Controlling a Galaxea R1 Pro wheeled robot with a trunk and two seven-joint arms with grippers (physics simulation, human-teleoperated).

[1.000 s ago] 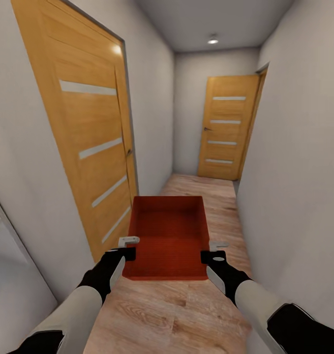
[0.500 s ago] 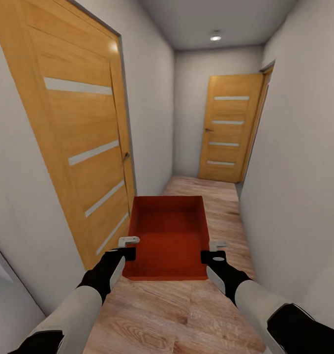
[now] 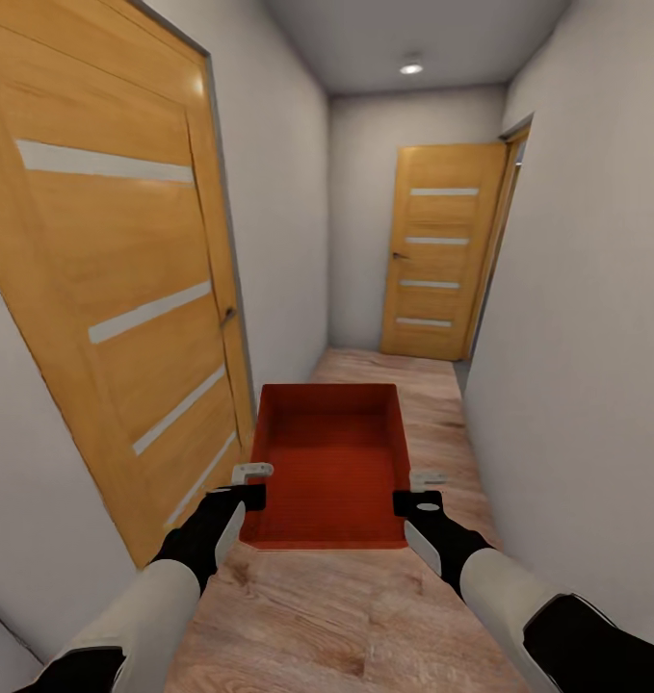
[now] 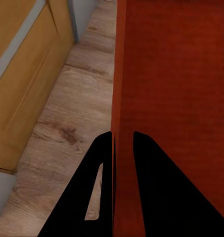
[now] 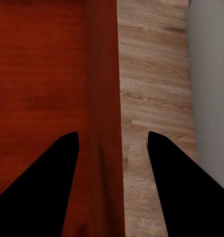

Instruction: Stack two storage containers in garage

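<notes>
While both arms reach out in the narrow hallway, left gripper pinches the storage container's left wall | right gripper straddles its right wall, fingers spread | container held above wood floor | side door beside it | far door beyond

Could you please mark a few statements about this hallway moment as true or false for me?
1. The storage container is empty. True.
2. The left gripper straddles the container's side wall. True.
3. The door at the corridor's end stands wide open. False: it is closed.
4. The floor is grey concrete. False: it is light wood plank.
5. The right gripper holds a red car. False: its fingers flank the container's wall.
</notes>
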